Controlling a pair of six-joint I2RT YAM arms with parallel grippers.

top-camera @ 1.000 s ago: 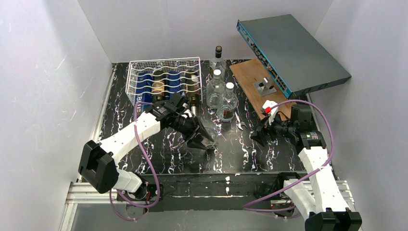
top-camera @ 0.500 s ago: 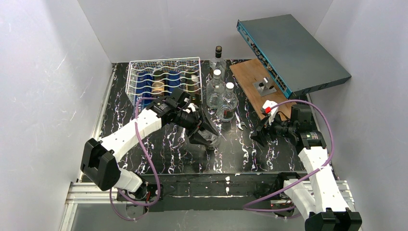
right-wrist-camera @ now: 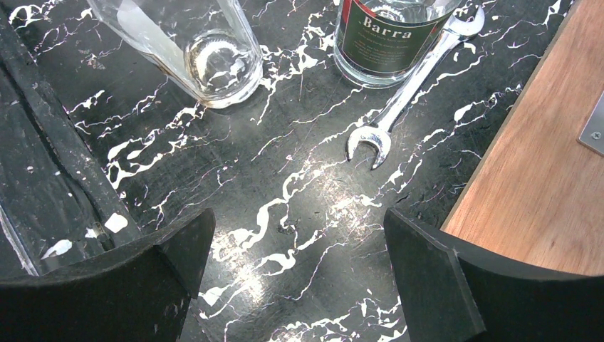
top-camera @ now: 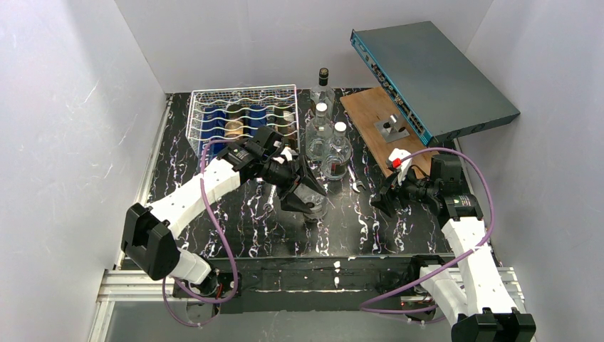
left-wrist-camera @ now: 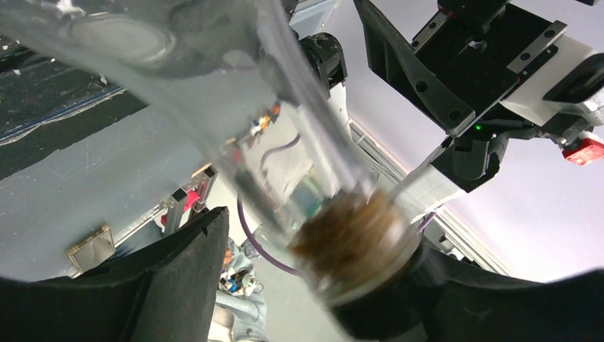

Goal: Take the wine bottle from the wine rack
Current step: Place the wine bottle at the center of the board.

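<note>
Wine bottle (top-camera: pixel 312 202) is near the middle of the bench (top-camera: pixel 235 231), off the wine rack (top-camera: pixel 198 117) at the far left corner. It looks like clear glass: heavy, slippery and easy to break. The neck is the best place to hold it. Left fingers (left-wrist-camera: pixel 171 285) are loose around the neck, and only 1 touches it. Right fingers (right-wrist-camera: pixel 142 285) are wide apart and hold nothing.

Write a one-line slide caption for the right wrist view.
Open right pincer above the marbled table, facing a clear bottle, a labelled bottle, a wrench and a wooden board.

Clear wine bottle (right-wrist-camera: pixel 203 50) off wine rack (top-camera: pixel 242 96)
</note>
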